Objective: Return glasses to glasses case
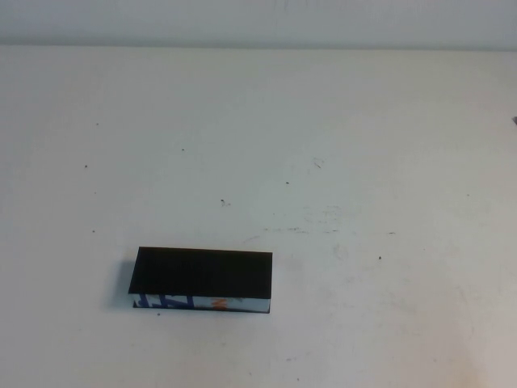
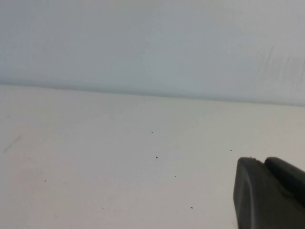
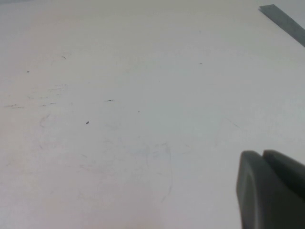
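Observation:
The glasses case (image 1: pixel 202 273) lies on the white table, front left of centre in the high view. It is a black box with its flap lid down, and its light front edge carries blue and orange print. The glasses do not show in any view. Neither arm appears in the high view. In the left wrist view my left gripper (image 2: pixel 262 161) hovers over bare table with its two dark fingers pressed together and nothing between them. In the right wrist view my right gripper (image 3: pixel 261 153) is likewise shut and empty above bare table.
The white table (image 1: pixel 339 162) carries only small dark specks and faint scuffs, and it meets a pale wall at the back. A dark strip (image 3: pixel 283 21) crosses one corner of the right wrist view.

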Controlling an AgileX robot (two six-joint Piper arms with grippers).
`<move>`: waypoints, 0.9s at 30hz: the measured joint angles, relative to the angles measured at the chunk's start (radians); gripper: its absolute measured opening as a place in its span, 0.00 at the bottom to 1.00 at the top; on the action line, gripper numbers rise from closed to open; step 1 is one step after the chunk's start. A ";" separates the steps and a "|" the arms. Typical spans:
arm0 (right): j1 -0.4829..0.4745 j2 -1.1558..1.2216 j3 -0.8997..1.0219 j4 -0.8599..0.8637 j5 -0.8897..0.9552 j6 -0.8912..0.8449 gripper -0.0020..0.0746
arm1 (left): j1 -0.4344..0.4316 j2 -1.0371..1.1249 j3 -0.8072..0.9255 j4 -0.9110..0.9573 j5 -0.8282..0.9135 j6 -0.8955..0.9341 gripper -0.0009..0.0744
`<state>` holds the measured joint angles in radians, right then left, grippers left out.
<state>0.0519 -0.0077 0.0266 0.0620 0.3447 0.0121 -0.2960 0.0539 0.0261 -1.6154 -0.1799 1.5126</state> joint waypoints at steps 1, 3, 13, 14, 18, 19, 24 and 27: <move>0.000 0.000 0.000 0.000 0.000 0.000 0.01 | 0.000 0.000 0.000 0.000 -0.002 0.000 0.01; 0.000 0.000 0.000 0.000 0.000 0.000 0.01 | 0.000 0.000 0.000 0.000 -0.010 0.000 0.01; 0.000 0.000 0.000 0.000 0.000 0.000 0.01 | 0.122 0.011 0.000 1.225 0.085 -1.089 0.01; 0.000 0.000 0.000 0.000 0.000 0.000 0.01 | 0.152 0.009 0.000 1.337 0.121 -1.196 0.01; 0.000 0.000 0.000 0.000 0.000 0.000 0.01 | 0.252 -0.048 0.000 1.504 0.296 -1.363 0.01; 0.000 0.000 0.000 0.000 0.000 0.000 0.01 | 0.271 -0.057 0.000 1.517 0.343 -1.380 0.01; 0.000 -0.002 0.000 0.000 0.002 -0.002 0.01 | 0.314 -0.061 0.000 1.538 0.489 -1.407 0.01; 0.000 -0.002 0.000 0.000 0.002 -0.002 0.01 | 0.315 -0.061 0.000 1.541 0.539 -1.411 0.01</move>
<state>0.0519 -0.0092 0.0266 0.0620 0.3468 0.0104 0.0194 -0.0076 0.0261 -0.0748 0.3590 0.1020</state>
